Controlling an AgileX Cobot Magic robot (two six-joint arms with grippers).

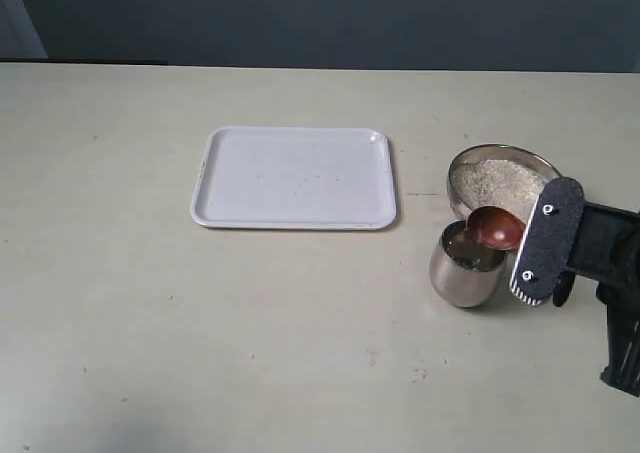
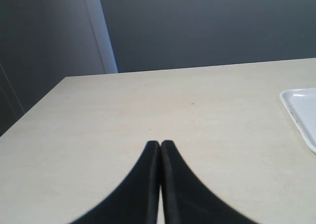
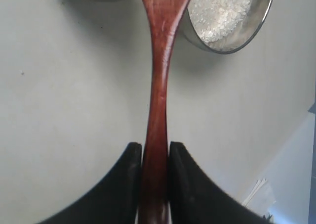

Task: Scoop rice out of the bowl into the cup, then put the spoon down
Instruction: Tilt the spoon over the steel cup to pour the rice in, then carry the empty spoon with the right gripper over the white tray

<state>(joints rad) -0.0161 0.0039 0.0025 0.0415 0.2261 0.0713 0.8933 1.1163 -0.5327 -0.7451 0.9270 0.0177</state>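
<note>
My right gripper [image 1: 537,245] [image 3: 154,147] is shut on the handle of the dark red-brown spoon [image 1: 497,225] [image 3: 159,75]. The spoon's oval bowl hangs over the mouth of the steel cup [image 1: 464,266], turned so its hollow inside shows. Just behind the cup stands the wide steel bowl [image 1: 462,163] [image 3: 264,16], holding a pale heap of rice [image 1: 495,181] [image 3: 219,9]. My left gripper [image 2: 160,143] is shut with nothing between its fingers; it hangs over bare table and does not show in the exterior view.
A white rectangular tray [image 1: 294,177] [image 2: 302,114] lies on the beige table [image 1: 200,323], left of the bowl and cup. The right arm's black body [image 1: 615,283] enters from the right edge.
</note>
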